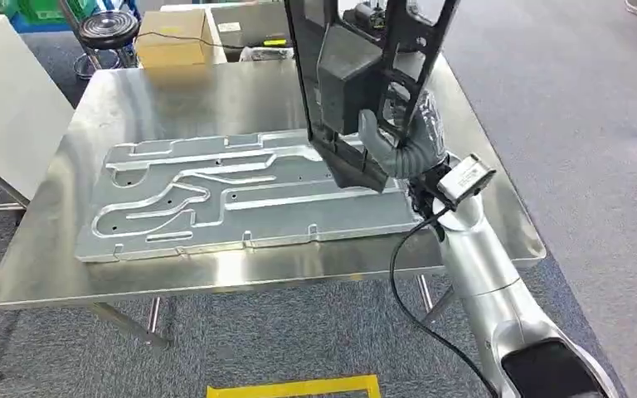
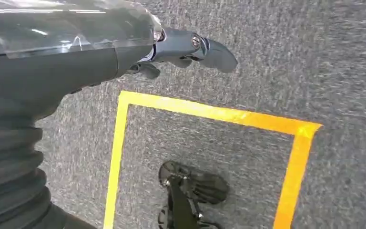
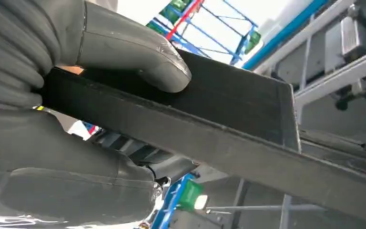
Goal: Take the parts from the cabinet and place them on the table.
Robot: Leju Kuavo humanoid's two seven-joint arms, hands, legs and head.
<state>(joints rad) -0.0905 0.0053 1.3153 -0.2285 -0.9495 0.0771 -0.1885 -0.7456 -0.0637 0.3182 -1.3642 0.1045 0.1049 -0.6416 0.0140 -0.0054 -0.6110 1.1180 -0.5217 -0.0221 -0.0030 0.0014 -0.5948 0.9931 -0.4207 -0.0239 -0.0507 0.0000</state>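
Right robot hand gripping black part upright, long axis vertical, lower end over bench plate, left robot hand empty, fingers loosely apart above the floor

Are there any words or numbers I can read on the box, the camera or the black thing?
No text can be read.
Dark grey case beside the cardboard box: a pale label, too blurred to read.
Wrist camera: dark marks on its face, too small to read.
Black part in the right hand: no writing visible.
Metal plate: no writing visible.
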